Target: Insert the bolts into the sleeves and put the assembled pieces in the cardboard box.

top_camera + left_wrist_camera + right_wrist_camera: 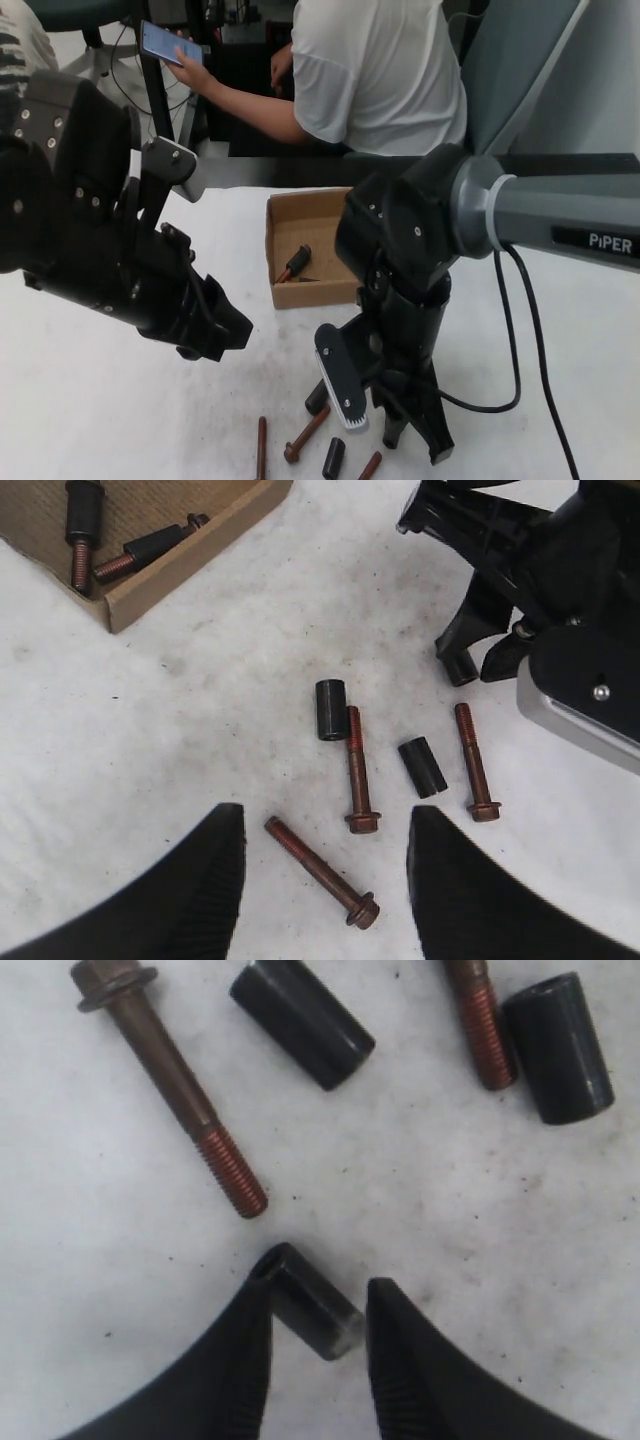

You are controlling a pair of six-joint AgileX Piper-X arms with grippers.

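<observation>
Right gripper (320, 1285) had its fingers open over a sleeve (310, 1312), near the cardboard box (315, 293) among loose bolts (165, 1080). Left gripper (325, 815) fingers were apart. Sleeve looked light, stiff and slick, so I'd grab it mid-barrel.

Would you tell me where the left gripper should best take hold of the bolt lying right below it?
I'd grip the bolt mid-shank, coming straight down with the jaws across its length: it lies flat, and the shank is its long, even part.
</observation>
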